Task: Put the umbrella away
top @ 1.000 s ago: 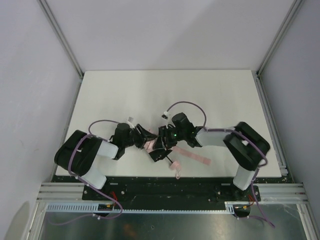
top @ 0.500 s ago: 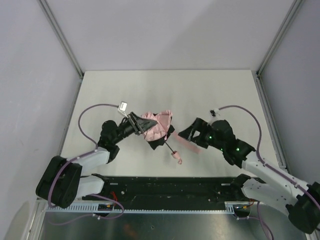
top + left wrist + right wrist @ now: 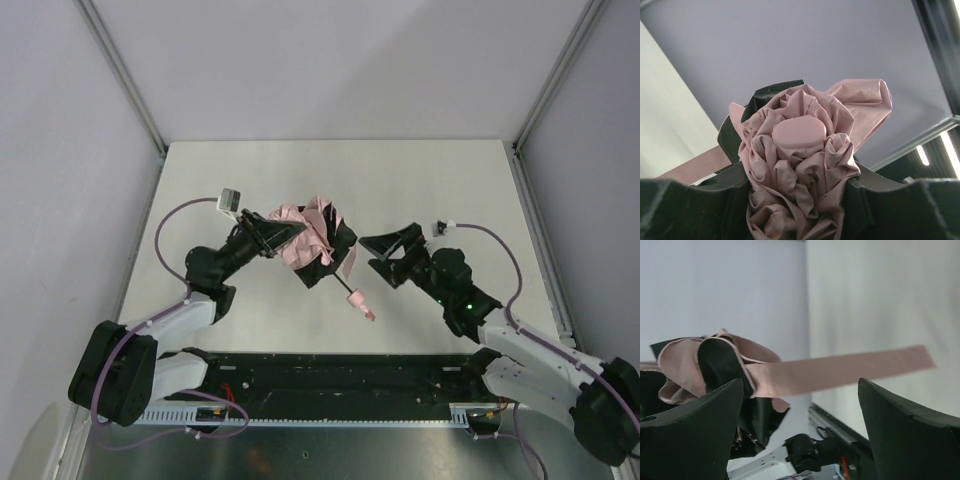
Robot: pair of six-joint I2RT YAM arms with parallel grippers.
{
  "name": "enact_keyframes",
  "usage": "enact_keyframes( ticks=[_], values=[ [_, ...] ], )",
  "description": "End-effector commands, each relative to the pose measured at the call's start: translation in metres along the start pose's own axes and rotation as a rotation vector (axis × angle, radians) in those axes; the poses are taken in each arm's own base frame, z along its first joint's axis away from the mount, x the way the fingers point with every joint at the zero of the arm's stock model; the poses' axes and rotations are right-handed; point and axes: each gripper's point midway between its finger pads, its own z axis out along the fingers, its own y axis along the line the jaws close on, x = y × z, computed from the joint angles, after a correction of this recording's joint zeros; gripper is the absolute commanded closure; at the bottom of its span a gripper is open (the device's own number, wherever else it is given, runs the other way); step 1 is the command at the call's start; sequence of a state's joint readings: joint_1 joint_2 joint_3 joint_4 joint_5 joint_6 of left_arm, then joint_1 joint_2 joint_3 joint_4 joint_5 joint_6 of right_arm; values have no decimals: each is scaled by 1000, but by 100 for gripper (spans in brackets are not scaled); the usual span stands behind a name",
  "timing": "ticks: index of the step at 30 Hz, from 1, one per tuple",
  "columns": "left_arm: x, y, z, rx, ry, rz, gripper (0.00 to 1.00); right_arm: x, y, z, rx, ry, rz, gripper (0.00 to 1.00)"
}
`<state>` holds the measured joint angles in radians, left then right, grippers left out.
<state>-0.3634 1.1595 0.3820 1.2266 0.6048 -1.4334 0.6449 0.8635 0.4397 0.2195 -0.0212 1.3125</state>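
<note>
The left claw (image 3: pixel 272 233) clamped the bunched umbrella (image 3: pixel 318 238) aloft, presumably so the right claw (image 3: pixel 392 250), spread apart, could take its strap (image 3: pixel 840 367).

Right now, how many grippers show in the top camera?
2. The left gripper, left of centre, clamps the bunched fabric of the umbrella; the right gripper stands open just right of it.

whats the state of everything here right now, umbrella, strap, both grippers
umbrella, folded, bunched up loose, shaft sticking out
strap, undone, sticking out loose
left gripper, shut on the umbrella
right gripper, open, empty
</note>
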Motion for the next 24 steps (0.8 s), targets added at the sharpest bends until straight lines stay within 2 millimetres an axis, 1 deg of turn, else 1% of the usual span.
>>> enact_keyframes(
  ticks=[1,4,5,9,12,14,17,18,19,20,24],
  values=[
    [-12,-60,-4,206,-51,-7,100,4,86,4,-343,-9,138,1],
    [-12,-62,-6,218,-58,-23,100,10,104,8,-420,-29,221,1],
    [-12,-64,-7,223,-62,-25,100,12,107,10,-435,-31,253,1],
    [-12,-67,-10,238,-67,-23,100,20,109,16,-448,7,377,1],
    [-11,-67,-12,239,-69,-25,100,28,110,14,-440,31,400,1],
    [-12,-65,-12,237,-73,-33,100,33,102,13,-383,24,360,1],
    [-15,-68,-12,248,-80,-33,100,33,64,13,-191,-15,306,1],
    [-16,-70,-11,254,-81,-28,100,32,54,10,-151,-22,307,1],
    [-17,-71,-10,258,-80,-23,100,32,49,7,-133,-23,314,0],
    [-18,-73,-9,264,-78,-17,100,33,46,4,-123,-17,322,0],
    [-19,-74,-5,271,-69,1,100,42,48,0,-117,38,391,1]
  ],
)
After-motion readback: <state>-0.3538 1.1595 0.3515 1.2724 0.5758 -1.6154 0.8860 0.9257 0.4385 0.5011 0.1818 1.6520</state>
